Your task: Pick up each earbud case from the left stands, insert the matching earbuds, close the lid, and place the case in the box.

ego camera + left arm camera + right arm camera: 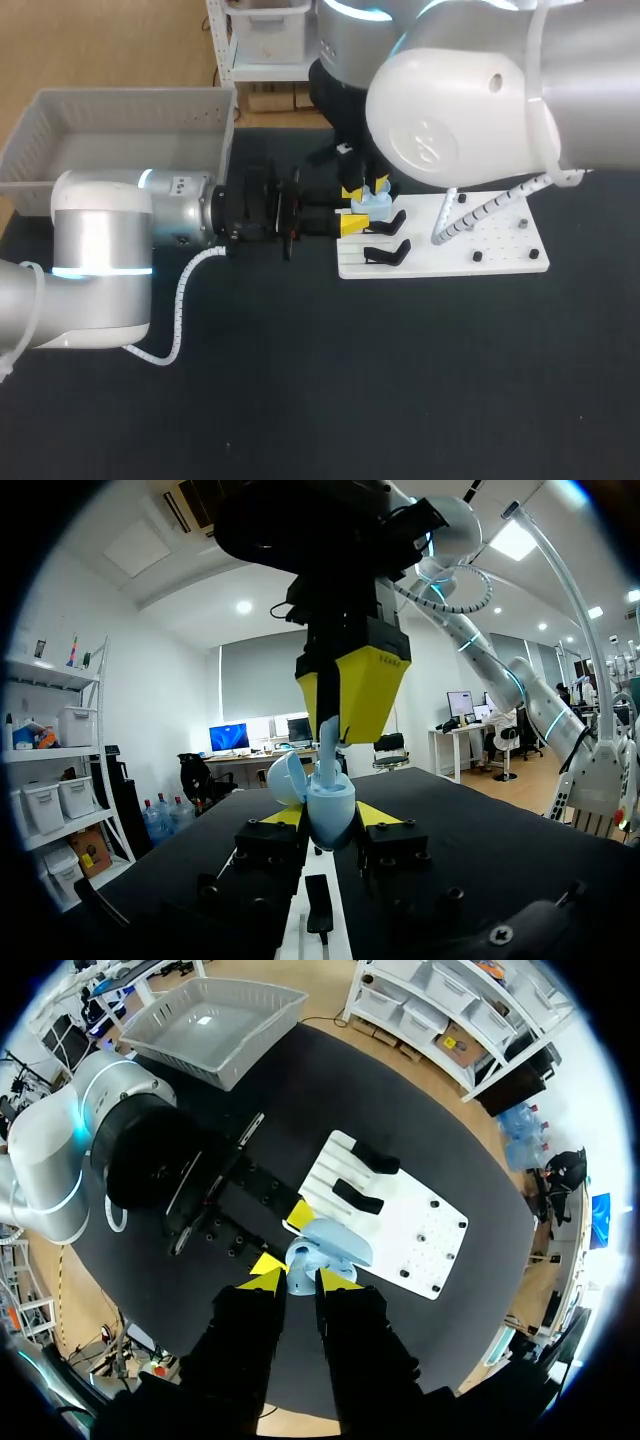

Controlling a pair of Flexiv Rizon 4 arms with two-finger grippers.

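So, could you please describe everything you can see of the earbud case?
The earbud case is pale blue, smooth, plastic-looking and egg-shaped. It is held upright above the white board, with its lid hinged open. The left gripper clamps its body from both sides; the right gripper holds an earbud down into its opening.

Smooth, seemingly plastic pale-blue case [329, 806] — matt black tabletop [400, 380]
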